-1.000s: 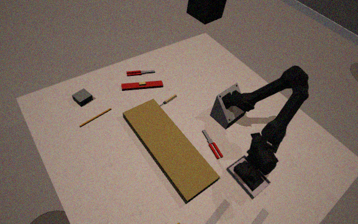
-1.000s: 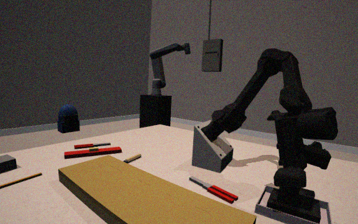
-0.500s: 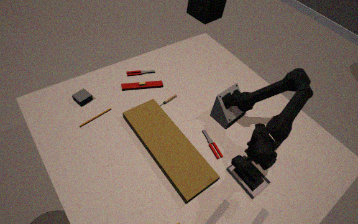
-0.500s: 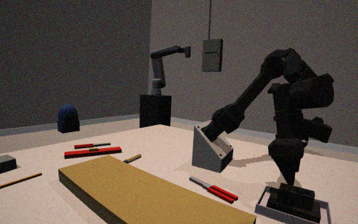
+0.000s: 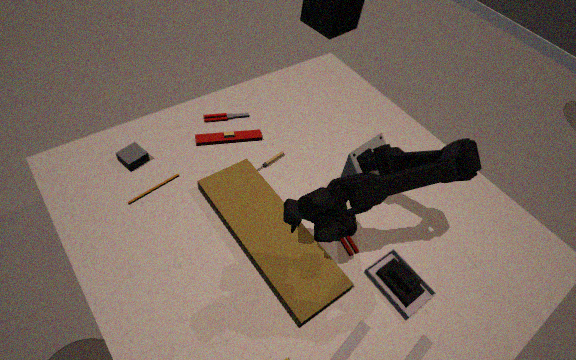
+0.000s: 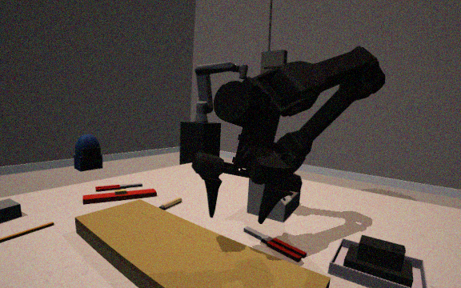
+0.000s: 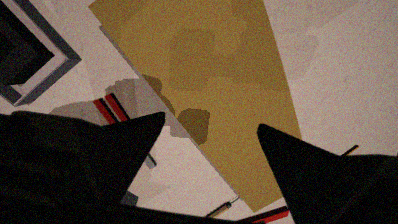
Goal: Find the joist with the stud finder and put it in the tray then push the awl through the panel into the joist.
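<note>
The black stud finder (image 5: 401,281) (image 6: 382,256) (image 7: 17,50) rests in the shallow grey tray (image 5: 386,295) (image 6: 344,275) (image 7: 50,80). The awl (image 5: 274,159) (image 6: 172,203) (image 7: 218,210), with a pale wooden handle, lies on the table by the far end of the panel; its tip points toward the panel edge. The yellow-brown floor panel (image 5: 248,225) (image 6: 153,242) (image 7: 245,100) lies flat; I can make out no hole in it. My gripper (image 6: 236,220) (image 7: 211,122) is open and empty, above the panel's edge on the robot's side. The arm hides part of it in the top view.
A red-handled tool (image 5: 347,247) (image 6: 286,249) (image 7: 113,107) lies between panel and tray, close to the gripper. A red level (image 5: 243,136) (image 6: 142,194), another red-handled tool (image 5: 215,117) (image 6: 108,187), a grey block (image 5: 133,155) (image 6: 0,212) and a thin orange stick (image 5: 154,189) (image 6: 14,237) lie beyond the panel.
</note>
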Robot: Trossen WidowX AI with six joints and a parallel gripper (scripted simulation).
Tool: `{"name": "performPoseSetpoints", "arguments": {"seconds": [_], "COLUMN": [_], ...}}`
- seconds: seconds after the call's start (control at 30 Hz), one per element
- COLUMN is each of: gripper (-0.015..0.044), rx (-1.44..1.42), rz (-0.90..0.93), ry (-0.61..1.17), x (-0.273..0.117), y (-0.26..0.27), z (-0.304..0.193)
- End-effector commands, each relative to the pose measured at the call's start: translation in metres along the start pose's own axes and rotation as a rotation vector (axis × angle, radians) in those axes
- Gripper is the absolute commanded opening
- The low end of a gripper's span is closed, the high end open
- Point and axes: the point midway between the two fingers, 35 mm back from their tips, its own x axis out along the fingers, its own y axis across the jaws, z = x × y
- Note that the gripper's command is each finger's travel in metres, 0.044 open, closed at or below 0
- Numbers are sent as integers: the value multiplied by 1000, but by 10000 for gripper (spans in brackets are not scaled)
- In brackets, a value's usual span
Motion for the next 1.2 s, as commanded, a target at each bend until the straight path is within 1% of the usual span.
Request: {"name": "performPoseSetpoints", "arguments": {"seconds": [0.0, 0.1, 0.27, 0.4, 0.6, 0.73, 0.8, 1.17], "gripper": [440, 440, 440, 440, 440, 440, 440, 440], "rx": [162, 293, 388, 505, 661, 739, 750, 750], "rz": [-28, -30, -23, 11, 108, 184, 197, 197], "ry": [76, 127, 167, 208, 224, 205, 200, 199], "x": [2, 4, 7, 12, 30, 48, 51, 52], "y": [-44, -66, -85, -101, -89, -66, -61, -67], "z": [-53, -94, -140, -213, -316, -367, -374, -374]}}
